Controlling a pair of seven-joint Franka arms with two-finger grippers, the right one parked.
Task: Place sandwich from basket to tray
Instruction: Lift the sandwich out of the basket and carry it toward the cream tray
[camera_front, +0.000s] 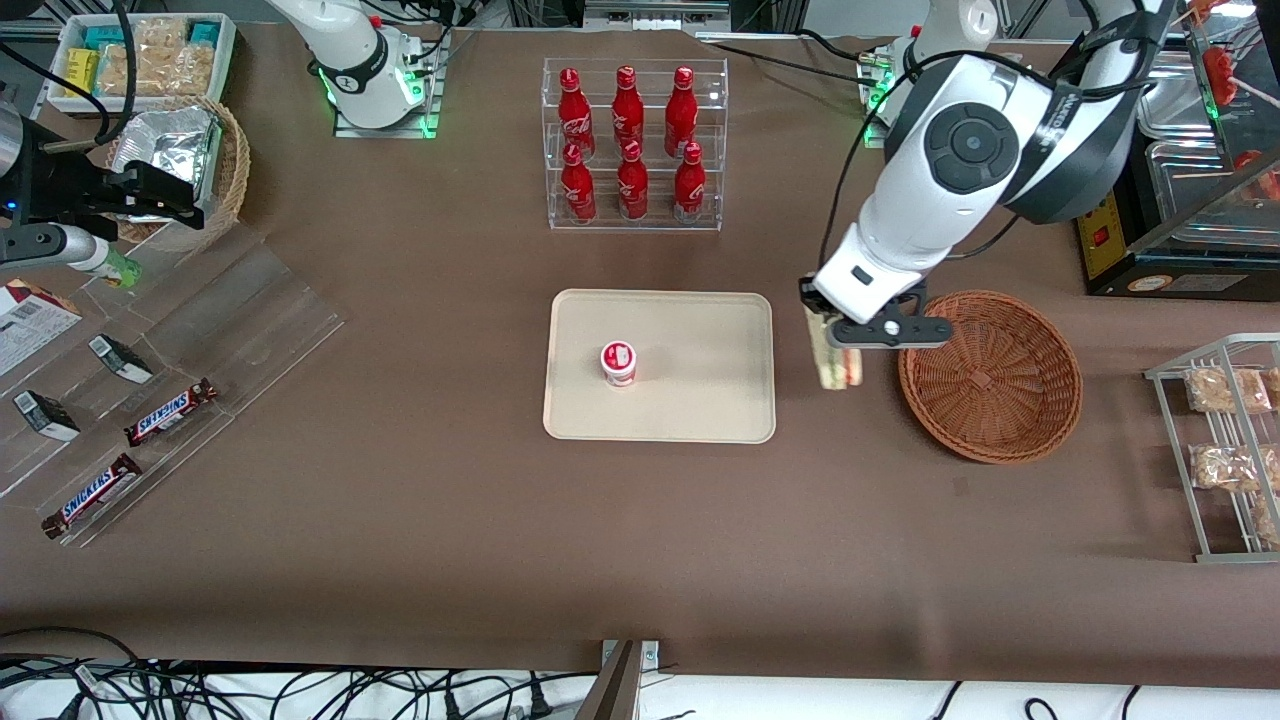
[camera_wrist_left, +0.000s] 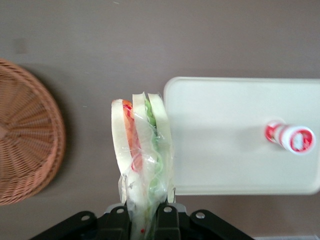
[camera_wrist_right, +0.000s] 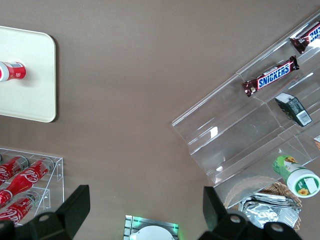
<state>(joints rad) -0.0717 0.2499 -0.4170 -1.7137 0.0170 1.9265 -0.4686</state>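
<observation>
My left gripper (camera_front: 838, 340) is shut on the sandwich (camera_front: 832, 360), a clear-wrapped wedge of white bread with red and green layers. It hangs above the bare table in the gap between the reddish-brown wicker basket (camera_front: 990, 375) and the cream tray (camera_front: 700, 400). In the left wrist view the sandwich (camera_wrist_left: 142, 150) stands out from between the fingers (camera_wrist_left: 167, 220), with the basket (camera_wrist_left: 25, 145) to one side and the tray's edge (camera_wrist_left: 220, 150) close beside the sandwich. The basket is empty.
A small red-and-white cup (camera_front: 618, 362) stands on the tray. A clear rack of red bottles (camera_front: 630, 140) stands farther from the camera than the tray. A wire rack with snack packs (camera_front: 1225, 440) lies toward the working arm's end.
</observation>
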